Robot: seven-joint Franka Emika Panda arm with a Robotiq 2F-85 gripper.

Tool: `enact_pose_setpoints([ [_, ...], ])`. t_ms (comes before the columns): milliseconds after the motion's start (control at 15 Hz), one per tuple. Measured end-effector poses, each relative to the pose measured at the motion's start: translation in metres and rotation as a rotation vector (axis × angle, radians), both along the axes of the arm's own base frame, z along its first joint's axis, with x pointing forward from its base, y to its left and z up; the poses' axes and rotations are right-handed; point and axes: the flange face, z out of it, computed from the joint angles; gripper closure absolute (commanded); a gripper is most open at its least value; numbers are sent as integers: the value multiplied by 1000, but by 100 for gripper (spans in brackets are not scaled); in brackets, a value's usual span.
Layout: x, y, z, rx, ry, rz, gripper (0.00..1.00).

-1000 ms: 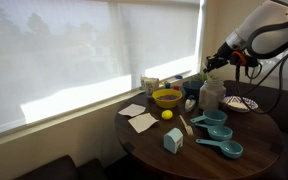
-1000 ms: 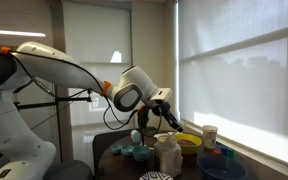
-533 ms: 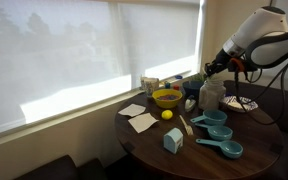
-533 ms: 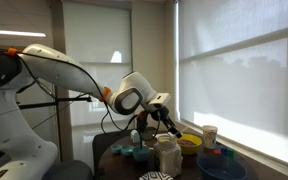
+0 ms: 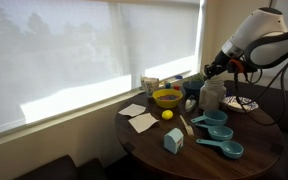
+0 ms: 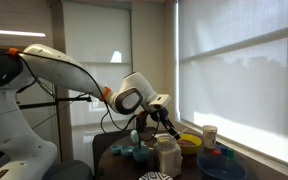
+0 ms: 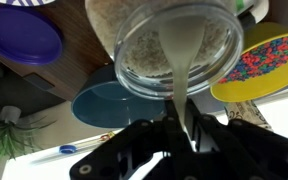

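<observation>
The gripper (image 5: 211, 72) hangs directly over an open glass jar (image 5: 212, 95) that stands upright toward the window-side edge of the round desk (image 5: 259, 135), with its fingers pointing down at the jar's mouth. In the wrist view, the gripper (image 7: 184, 128) has its fingers drawn together on a white handle (image 7: 181, 75), which rises out of the jar (image 7: 134, 45). The jar holds a pale, grainy filling. In an exterior view, the gripper (image 6: 167, 124) sits just above the jar (image 6: 168, 155), not touching the rim. A yellow bowl (image 5: 167, 98) stands just beside the jar along the window edge, and a paper cup (image 5: 150, 85) stands behind the bowl. A small yellow ball (image 5: 167, 115) lies near the bowl, further in from that edge. Three blue measuring cups (image 5: 217, 131) lie in a row toward the middle of the desk. Two white napkins (image 5: 141, 122) rest at the edge under the window, and a patterned plate (image 5: 240, 102) lies on the jar's other side. The wrist view also shows a purple lid (image 7: 24, 40) and a blue bowl (image 7: 109, 100) close to the jar.
</observation>
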Motion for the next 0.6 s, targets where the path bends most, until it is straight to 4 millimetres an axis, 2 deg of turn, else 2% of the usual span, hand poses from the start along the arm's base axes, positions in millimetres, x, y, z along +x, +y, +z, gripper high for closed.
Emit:
enact_pose_setpoints([
  [600,-1,-15,6,122,43,-45,97],
])
